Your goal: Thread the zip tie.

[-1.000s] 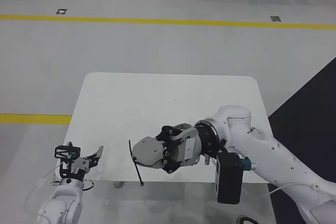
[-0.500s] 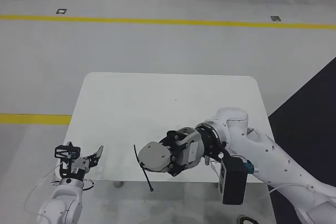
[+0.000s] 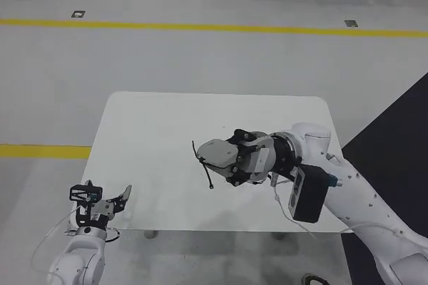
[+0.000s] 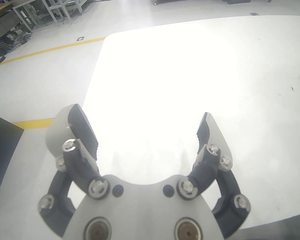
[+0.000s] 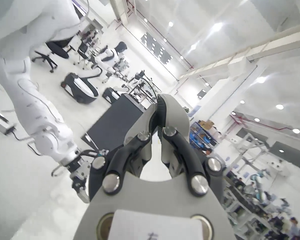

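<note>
A thin black zip tie [image 3: 202,164] hangs in the air above the middle of the white table [image 3: 150,135], pinched in my right gripper [image 3: 206,158], which is shut on it. In the right wrist view the two fingers [image 5: 173,116] press together on a dark strip of the zip tie [image 5: 154,94] that rises past their tips. My left gripper [image 3: 113,200] stands open with nothing between its fingers [image 4: 82,128], just off the table's near left corner, well apart from the zip tie.
A yellow line [image 3: 200,28] crosses the floor beyond the table. A dark panel [image 3: 406,121] stands to the table's right. The table's bare top [image 4: 190,71] stretches out ahead of the left gripper.
My right arm has swung the zip tie away from the table's near edge toward its middle, turning the wrist. The left arm has stayed still.
</note>
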